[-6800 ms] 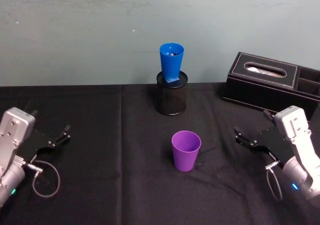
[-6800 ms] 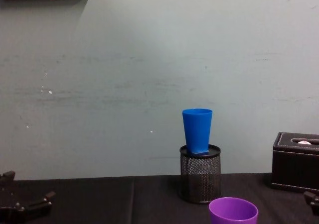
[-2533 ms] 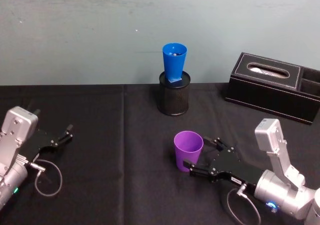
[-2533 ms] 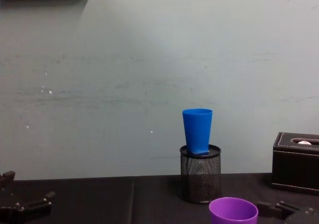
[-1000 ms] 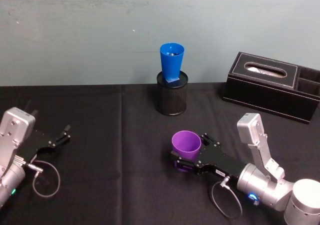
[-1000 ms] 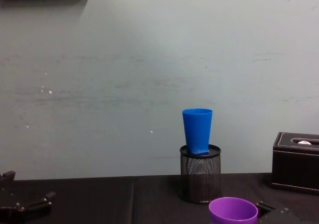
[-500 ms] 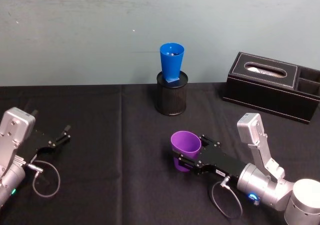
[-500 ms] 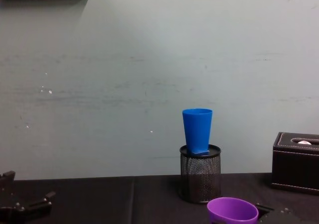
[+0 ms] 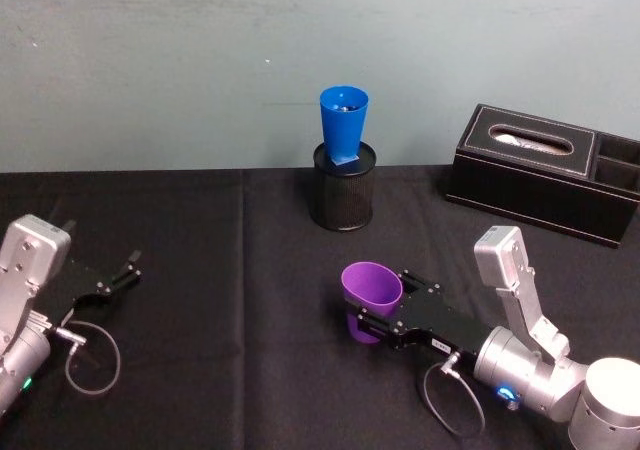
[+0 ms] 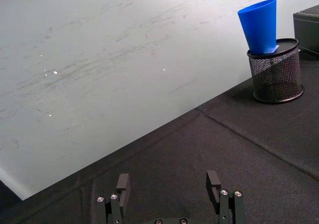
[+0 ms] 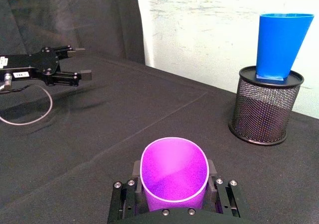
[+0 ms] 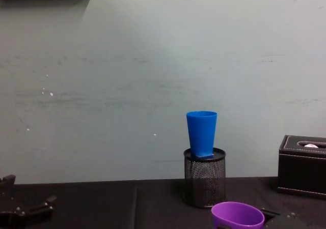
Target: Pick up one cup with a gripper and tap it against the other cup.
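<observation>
As the right end effector (image 9: 380, 308) is closed on the purple cup (image 9: 371, 288) near the middle of the bench (image 9: 220, 270), the grasp looks done. Carrying it to tap the blue cup (image 9: 343, 122), which stands on the mesh holder (image 9: 341, 195) behind, is not yet done. The left end effector (image 10: 168, 184) rests open, far left.

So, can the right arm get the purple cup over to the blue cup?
Probably yes. The right claw is shut on the purple cup, with bare black cloth between it and the blue cup, which stands raised on the mesh pen holder, so it must lift.
</observation>
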Robot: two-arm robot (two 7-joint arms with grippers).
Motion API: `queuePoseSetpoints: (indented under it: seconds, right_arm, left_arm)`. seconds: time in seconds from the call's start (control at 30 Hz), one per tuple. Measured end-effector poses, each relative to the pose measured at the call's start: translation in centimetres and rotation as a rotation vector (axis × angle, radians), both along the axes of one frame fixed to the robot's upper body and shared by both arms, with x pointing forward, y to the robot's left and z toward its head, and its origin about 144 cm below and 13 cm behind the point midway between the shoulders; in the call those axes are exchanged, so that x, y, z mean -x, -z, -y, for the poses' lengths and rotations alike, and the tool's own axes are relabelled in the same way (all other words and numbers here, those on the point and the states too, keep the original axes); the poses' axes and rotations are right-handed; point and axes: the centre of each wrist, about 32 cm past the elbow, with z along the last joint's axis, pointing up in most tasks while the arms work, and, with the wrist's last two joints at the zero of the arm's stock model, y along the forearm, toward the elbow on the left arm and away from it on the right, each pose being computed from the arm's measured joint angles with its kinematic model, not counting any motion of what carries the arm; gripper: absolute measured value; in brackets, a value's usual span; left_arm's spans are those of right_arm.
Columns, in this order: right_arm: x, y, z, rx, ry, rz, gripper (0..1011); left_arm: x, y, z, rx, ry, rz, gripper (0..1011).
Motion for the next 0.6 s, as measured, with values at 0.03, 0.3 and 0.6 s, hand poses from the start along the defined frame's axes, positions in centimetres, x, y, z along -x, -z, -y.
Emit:
queuePoseSetpoints:
  seconds: [0.03, 0.3, 0.6]
  right_arm:
    - [0.00, 0.00, 0.00, 0.000, 0.000, 0.000, 715]
    - [0.00, 0.01, 0.00, 0.000, 0.000, 0.000, 715]
    - [0.00, 0.00, 0.00, 0.000, 0.000, 0.000, 715]
  left_arm:
    - [0.00, 0.00, 0.00, 0.000, 0.000, 0.000, 1000]
    - [0.00, 0.00, 0.00, 0.000, 0.000, 0.000, 1000]
    - [0.00, 0.00, 0.00, 0.000, 0.000, 0.000, 1000]
